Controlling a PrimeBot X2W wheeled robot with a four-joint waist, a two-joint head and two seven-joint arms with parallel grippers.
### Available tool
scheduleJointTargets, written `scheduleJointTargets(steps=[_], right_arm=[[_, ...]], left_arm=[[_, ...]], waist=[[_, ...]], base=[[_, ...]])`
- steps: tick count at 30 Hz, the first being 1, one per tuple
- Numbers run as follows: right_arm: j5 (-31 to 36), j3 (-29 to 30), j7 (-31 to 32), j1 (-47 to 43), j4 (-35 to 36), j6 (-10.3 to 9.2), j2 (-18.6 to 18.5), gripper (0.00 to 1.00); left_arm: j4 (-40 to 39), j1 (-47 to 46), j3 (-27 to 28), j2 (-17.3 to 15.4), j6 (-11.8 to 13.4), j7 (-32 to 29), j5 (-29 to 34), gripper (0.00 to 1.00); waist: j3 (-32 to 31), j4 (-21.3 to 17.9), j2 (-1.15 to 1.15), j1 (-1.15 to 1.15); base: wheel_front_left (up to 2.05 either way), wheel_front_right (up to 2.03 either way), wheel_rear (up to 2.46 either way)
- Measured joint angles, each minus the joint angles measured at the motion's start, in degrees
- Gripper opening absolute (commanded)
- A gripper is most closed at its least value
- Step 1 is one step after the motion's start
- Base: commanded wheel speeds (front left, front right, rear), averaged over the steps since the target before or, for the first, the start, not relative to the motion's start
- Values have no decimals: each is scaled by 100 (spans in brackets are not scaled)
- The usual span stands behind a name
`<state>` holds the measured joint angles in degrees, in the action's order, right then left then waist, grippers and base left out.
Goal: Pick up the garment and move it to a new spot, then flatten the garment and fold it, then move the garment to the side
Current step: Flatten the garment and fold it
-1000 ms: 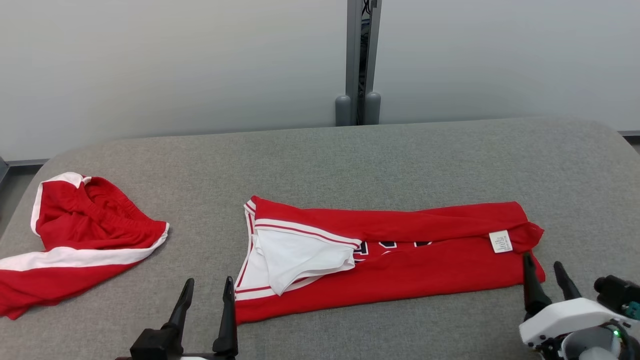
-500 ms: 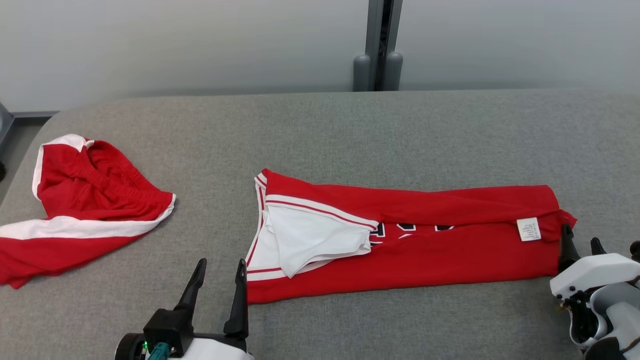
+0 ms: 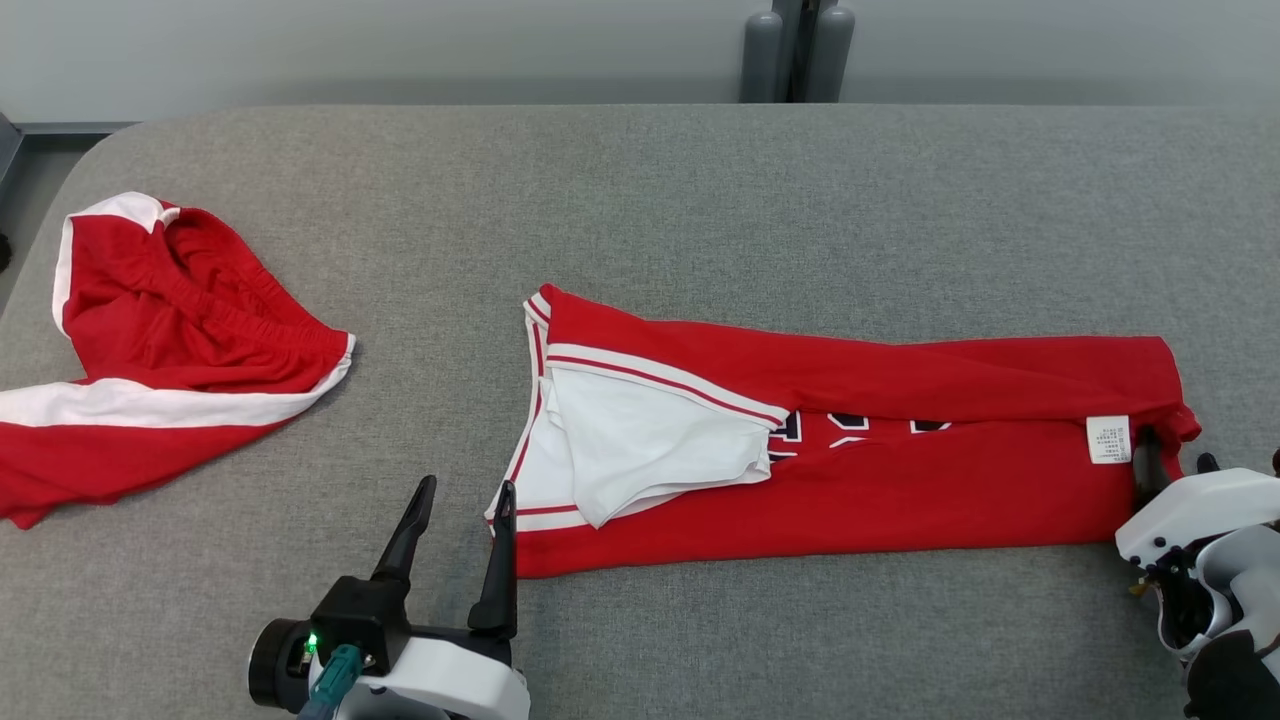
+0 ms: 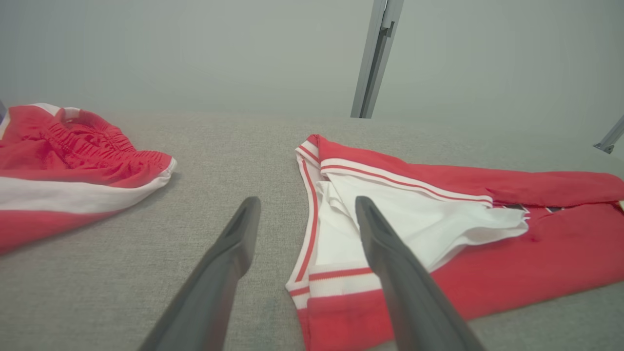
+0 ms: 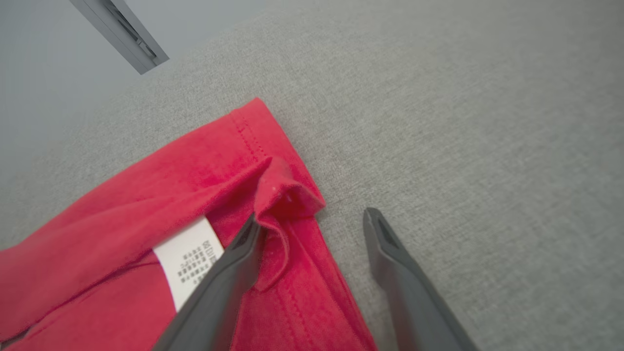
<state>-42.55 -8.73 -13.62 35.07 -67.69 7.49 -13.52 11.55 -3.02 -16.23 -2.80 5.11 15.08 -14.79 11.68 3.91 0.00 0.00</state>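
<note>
- Garment (image 3: pixel 900 480) is a long red folded strip lying flat mid-worktop (image 3: pixel 700 200), white label (image 3: pixel 1108 440) at its right end.
- Left pincer (image 3: pixel 467 485) is spread wide at the near-left corner, gripping nothing.
- Right pincer (image 3: pixel 1175 450) is released too, straddling the right edge.
- Another red-and-white piece (image 3: pixel 170 340) lies far left.

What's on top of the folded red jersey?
A white flap lies over the left end of the jersey, covering part of the dark lettering; a white label sits near the right end. Whatever is beneath the flap is hidden.
</note>
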Motion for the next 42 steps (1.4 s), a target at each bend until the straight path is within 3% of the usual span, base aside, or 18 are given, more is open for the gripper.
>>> scheduleJointTargets(steps=[2, 3, 4, 5, 20, 28, 36, 42], right_arm=[[-33, -82, 46, 24, -25, 0, 5, 95], [-47, -110, 49, 24, -25, 0, 7, 63], [-79, -142, 51, 18, -11, 0, 13, 16], [-93, -179, 51, 11, 14, 0, 5, 0], [-312, -396, -111, -250, 525, 2, -701, 0], [-1045, -856, 586, -567, 1758, 0, -488, 0], [-1626, -1081, 810, -982, 3128, 0, -214, 0], [-1692, -1279, 925, -1078, 3566, 0, 141, 0]], left_arm=[[12, -9, -21, 0, 2, 0, -2, 100], [16, -16, -33, 0, 8, 0, -7, 100], [26, -23, -42, 1, 9, 0, -13, 100], [32, -36, -44, 1, 9, 0, -16, 100], [78, 120, 66, 1, -7, 0, -15, 100], [85, 188, 67, -1, -51, 1, -15, 100], [38, 288, 41, 0, -60, 0, -24, 100], [7, 317, 45, 1, -78, 1, -24, 100]], waist=[[-6, -8, 0, 0], [-15, -10, 0, 0], [-28, -10, 0, 0], [-42, -10, 0, 0], [-503, -164, 0, 0], [-718, -192, 0, 0], [-863, -47, 0, 0], [-888, 165, 0, 0]], base=[[0, 0, 0], [0, 0, 0], [0, 0, 0], [0, 0, 0], [0, 0, 0], [0, 0, 0], [0, 0, 0], [0, 0, 0]])
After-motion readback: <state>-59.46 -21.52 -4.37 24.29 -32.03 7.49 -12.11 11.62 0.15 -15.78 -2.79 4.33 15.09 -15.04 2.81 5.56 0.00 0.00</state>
